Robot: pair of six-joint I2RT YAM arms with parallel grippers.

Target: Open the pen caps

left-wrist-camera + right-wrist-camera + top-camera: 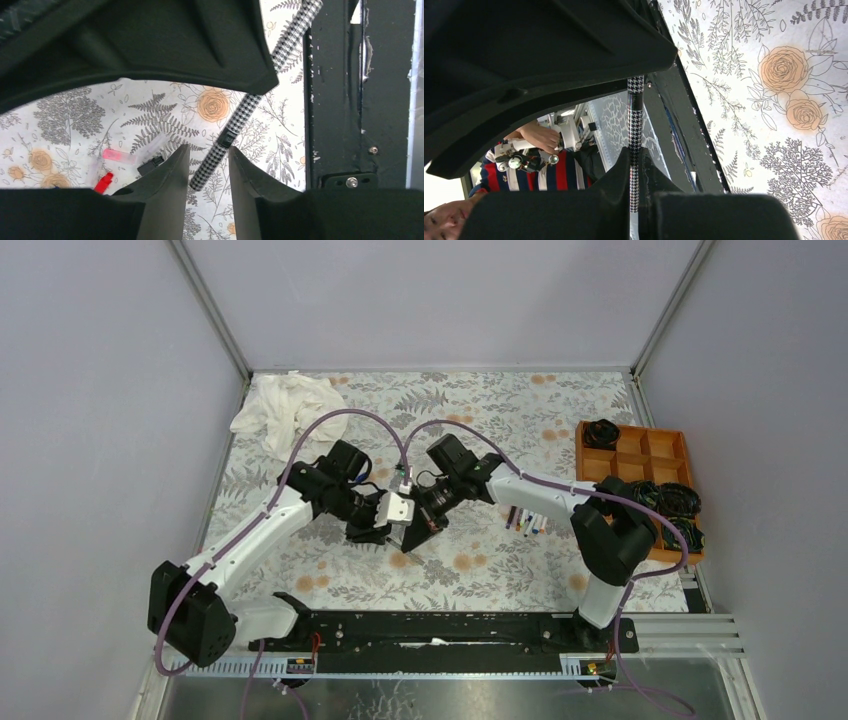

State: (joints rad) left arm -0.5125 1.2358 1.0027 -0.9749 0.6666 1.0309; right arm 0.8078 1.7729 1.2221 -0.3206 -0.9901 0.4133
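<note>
Orange tray [645, 455] holds coiled black cables [602, 432] in compartments. Clamped in the right gripper [636, 165] is a checked pen [636, 115]; the left gripper [209, 149] brackets it, jaws apart.

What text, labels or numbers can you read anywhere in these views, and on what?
No readable text in any view.
The houndstooth pen shows only its pattern, no lettering.
Any print on the loose pens is too small to read.
The orange tray shows no label.
</note>
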